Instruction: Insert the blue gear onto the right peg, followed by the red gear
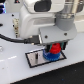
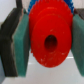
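The red gear [image 2: 50, 42] fills the wrist view, sitting between the two teal pads [image 2: 21, 45], which press on its sides. Blue teeth of the blue gear [image 2: 33, 5] show just behind its rim. In the exterior view my gripper [image 1: 54, 48] hangs over the right end of the grey black-edged plate [image 1: 34, 59], shut on the red gear [image 1: 55, 48]. The blue gear [image 1: 51, 56] lies on the plate directly under it. The right peg is hidden by the gears.
A black cable [image 1: 10, 38] runs along the exterior view's left above the white table [image 1: 15, 72]. The bulky white arm body [image 1: 35, 22] looms over the plate's far side.
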